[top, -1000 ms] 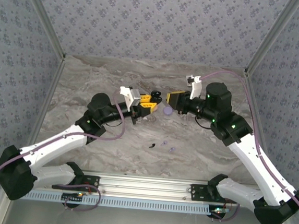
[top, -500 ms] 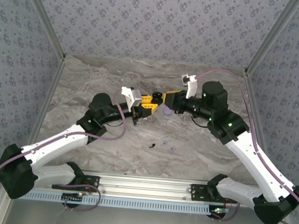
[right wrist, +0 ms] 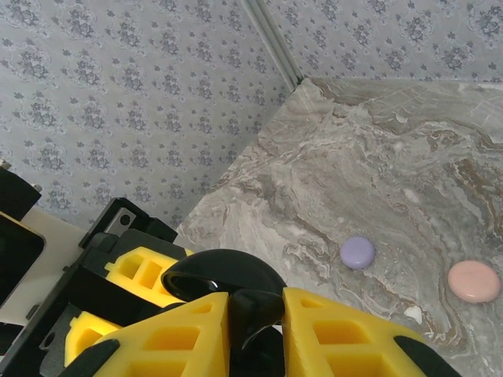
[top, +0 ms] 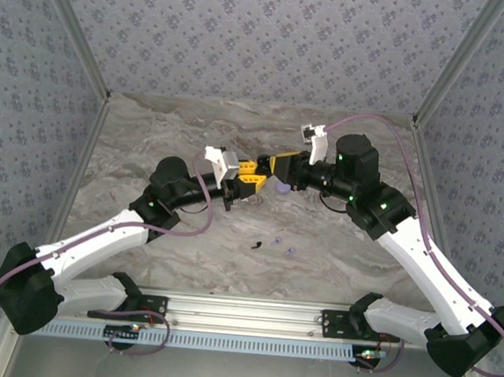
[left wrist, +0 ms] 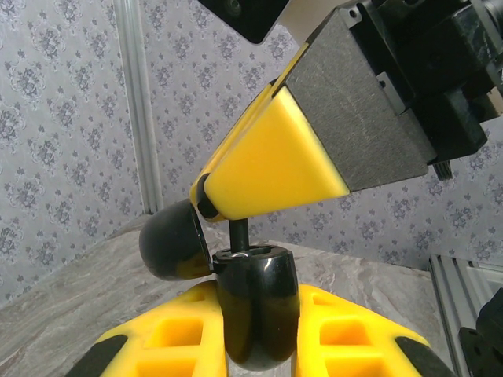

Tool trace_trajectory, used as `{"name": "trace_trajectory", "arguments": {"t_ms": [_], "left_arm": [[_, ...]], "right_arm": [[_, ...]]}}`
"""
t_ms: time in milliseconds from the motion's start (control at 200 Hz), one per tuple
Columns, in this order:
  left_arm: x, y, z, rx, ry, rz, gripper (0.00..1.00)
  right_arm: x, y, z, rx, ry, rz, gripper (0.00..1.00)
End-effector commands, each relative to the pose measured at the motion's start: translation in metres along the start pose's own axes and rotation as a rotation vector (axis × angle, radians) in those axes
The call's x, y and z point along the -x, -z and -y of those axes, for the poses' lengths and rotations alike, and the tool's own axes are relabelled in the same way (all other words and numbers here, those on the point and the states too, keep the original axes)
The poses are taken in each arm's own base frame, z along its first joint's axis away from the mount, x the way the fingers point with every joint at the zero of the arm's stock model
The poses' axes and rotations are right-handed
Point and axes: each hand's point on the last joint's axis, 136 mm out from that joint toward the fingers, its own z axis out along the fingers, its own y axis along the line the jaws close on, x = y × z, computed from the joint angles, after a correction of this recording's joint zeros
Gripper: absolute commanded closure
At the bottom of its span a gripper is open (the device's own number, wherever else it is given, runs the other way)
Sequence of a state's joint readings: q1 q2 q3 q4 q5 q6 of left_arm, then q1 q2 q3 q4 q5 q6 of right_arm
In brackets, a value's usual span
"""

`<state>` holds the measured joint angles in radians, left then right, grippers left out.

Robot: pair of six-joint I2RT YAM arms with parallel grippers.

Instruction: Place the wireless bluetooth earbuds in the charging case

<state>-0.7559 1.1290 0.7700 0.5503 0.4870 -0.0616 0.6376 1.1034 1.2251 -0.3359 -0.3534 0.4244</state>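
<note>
Closest to the arm bases, three small buds lie loose on the marbled table (top: 151,136): a loose black bud (top: 256,244) and, just to its right, two lilac earbuds (top: 275,242) side by side. None of them touches a tool.

Further in, at the middle of the table, the two arms meet tip to tip. The left tool (top: 258,173) is clenched on the black charging case (left wrist: 255,314), its yellow fingers (left wrist: 169,345) pressed against either side of the rounded body. The case is raised off the table with its lid (left wrist: 171,239) swung open to the left. The right tool (top: 278,164) comes in from the opposite side, its jaws pinched together on a black earbud (left wrist: 238,234). In the left wrist view the bud's thin stem reaches straight down from the yellow tip to the case's open top and meets it; how deep it sits I cannot tell.

Just past the tools, a round lilac case (right wrist: 357,252) lies closed on the table, and a pale pink case (right wrist: 473,280) rests near it, the two apart. Patterned walls close in the far side.
</note>
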Motion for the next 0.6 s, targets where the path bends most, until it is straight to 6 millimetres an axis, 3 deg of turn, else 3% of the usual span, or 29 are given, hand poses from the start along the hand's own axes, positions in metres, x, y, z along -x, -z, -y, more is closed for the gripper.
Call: {"name": "trace_trajectory", "arguments": {"t_ms": [0, 225, 445, 595], "left_arm": [[0.025, -0.003, 0.006, -0.024, -0.038, 0.064, 1.00], [0.025, -0.004, 0.005, -0.026, -0.038, 0.063, 1.00], [0.025, -0.004, 0.006, -0.026, -0.035, 0.064, 1.00], [0.025, -0.004, 0.006, -0.027, -0.035, 0.064, 1.00]], "right_arm": [[0.001, 0.007, -0.017, 0.054, 0.018, -0.017, 0.75], [-0.002, 0.006, -0.021, 0.079, 0.001, -0.034, 0.75], [-0.014, 0.002, -0.011, 0.043, -0.014, -0.076, 0.75], [-0.015, 0.001, -0.009, 0.039, -0.018, -0.085, 0.67]]}}
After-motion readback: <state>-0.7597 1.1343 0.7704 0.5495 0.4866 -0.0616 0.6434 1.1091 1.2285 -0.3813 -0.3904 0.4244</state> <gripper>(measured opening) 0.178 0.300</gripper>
